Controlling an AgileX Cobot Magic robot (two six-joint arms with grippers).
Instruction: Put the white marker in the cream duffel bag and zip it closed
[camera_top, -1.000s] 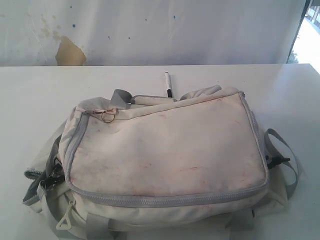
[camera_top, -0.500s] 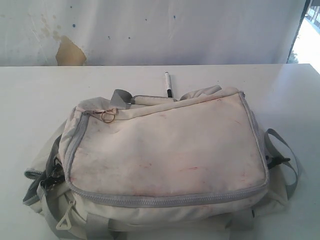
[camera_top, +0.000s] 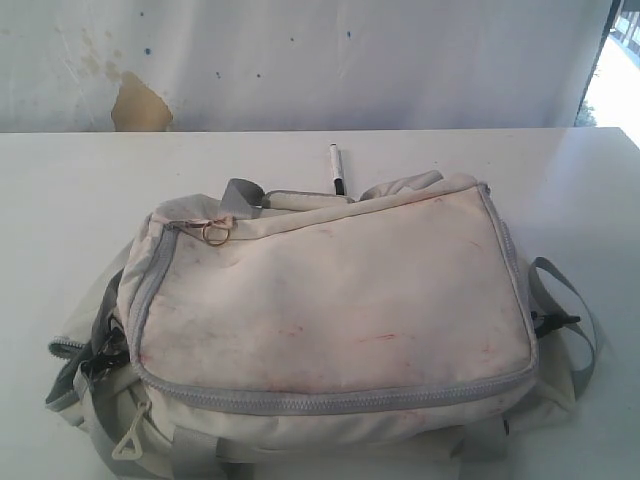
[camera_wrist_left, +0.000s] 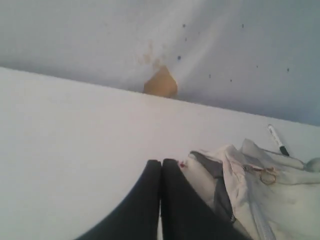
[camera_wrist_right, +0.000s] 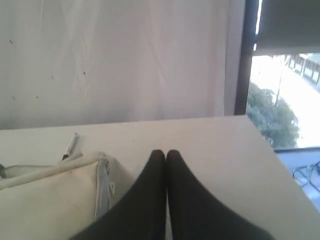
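The cream duffel bag (camera_top: 330, 310) fills the middle of the white table, with grey zippers along its edges and red smudges on top. The white marker (camera_top: 336, 168) lies on the table just behind the bag, black end toward it; it also shows as the marker (camera_wrist_left: 277, 140) and the marker (camera_wrist_right: 70, 146). My left gripper (camera_wrist_left: 161, 162) is shut and empty, beside the bag (camera_wrist_left: 260, 195). Off the bag's (camera_wrist_right: 50, 200) corner, my right gripper (camera_wrist_right: 165, 153) is also shut with nothing in it. Neither gripper shows in the exterior view.
A small metal ring (camera_top: 216, 233) hangs at the bag's top zipper end. Grey straps (camera_top: 570, 300) spill off both sides of the bag. A stained wall (camera_top: 300, 60) rises behind the table, and a window (camera_wrist_right: 285, 95) opens at the right.
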